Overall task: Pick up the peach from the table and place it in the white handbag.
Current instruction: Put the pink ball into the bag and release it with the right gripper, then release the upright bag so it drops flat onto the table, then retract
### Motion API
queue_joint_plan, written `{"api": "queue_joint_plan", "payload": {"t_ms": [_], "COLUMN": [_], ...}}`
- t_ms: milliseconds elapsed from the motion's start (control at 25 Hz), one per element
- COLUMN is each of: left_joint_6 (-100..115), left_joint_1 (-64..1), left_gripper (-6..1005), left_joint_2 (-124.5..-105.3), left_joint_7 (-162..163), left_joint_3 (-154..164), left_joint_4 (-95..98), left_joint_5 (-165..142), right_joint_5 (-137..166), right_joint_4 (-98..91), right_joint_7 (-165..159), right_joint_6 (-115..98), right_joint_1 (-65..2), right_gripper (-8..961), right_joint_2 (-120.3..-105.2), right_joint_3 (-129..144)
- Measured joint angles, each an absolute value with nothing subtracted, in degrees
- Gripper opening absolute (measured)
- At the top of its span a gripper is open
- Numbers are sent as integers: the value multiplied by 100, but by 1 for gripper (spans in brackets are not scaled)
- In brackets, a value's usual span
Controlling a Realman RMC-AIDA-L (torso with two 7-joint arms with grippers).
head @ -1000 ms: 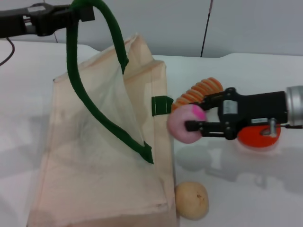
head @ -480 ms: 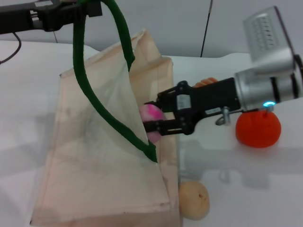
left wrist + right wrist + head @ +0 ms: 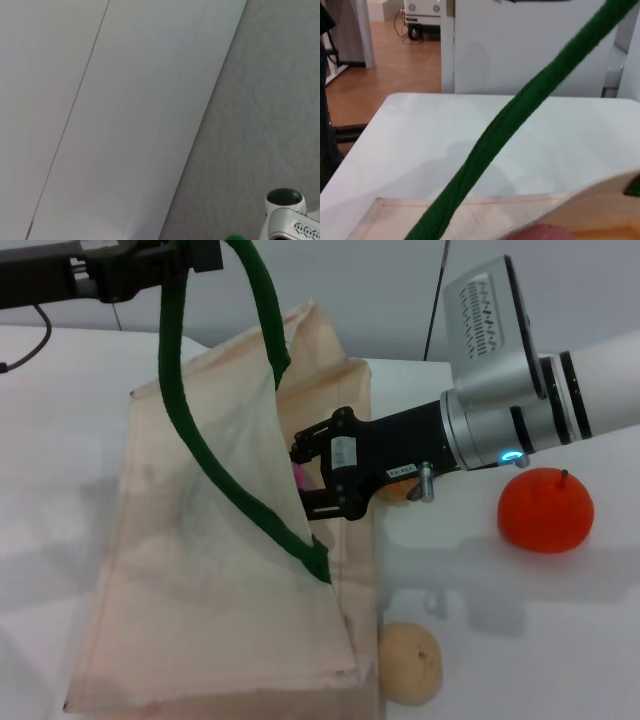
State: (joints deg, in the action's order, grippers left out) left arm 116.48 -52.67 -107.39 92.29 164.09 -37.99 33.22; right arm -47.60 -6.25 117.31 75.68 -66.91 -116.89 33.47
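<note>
Step in hand: placement. The right gripper [image 3: 305,483] reaches through the mouth of the white handbag [image 3: 200,590], its fingers closed on the peach [image 3: 298,476] — only a sliver of pink shows between them, behind the bag's front panel. In the right wrist view the peach [image 3: 536,233] sits at the frame edge, above the bag's interior. The left gripper [image 3: 185,255] is raised at the far left, clamped on the green handle [image 3: 170,360] and holding the bag open. An orange fruit [image 3: 546,510] and a tan fruit [image 3: 407,662] lie on the table [image 3: 520,640], outside the bag.

Next move, as judged: open the right fingers to drop the peach inside, then withdraw without snagging the handle — a catch could tip the bag.
</note>
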Motion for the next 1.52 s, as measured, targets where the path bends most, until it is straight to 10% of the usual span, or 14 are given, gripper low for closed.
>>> {"api": "queue_joint_plan", "payload": {"t_ms": [240, 880, 1520], "left_joint_6": [11642, 11627, 11603], "left_joint_1": [-5267, -5223, -5061], "left_gripper": [140, 143, 146], "left_joint_2": [-10740, -10740, -10723], "left_joint_7": [9229, 9209, 9185], "left_joint_3": [16409, 16409, 16409], "left_joint_4": [-3796, -3796, -3797], "left_joint_5": [3322, 3322, 3317], "right_joint_5": [-4771, -4772, -6174], "right_joint_4": [-552, -538, -2059], "right_joint_7": [11755, 11715, 11481], "right_joint_6": [7457, 7194, 7345], "right_joint_1": [-6675, -6414, -4544], "right_gripper": [435, 868, 893], "right_joint_2": [-11690, -11654, -11538], "right_joint_3": [3170, 3045, 2170]}}
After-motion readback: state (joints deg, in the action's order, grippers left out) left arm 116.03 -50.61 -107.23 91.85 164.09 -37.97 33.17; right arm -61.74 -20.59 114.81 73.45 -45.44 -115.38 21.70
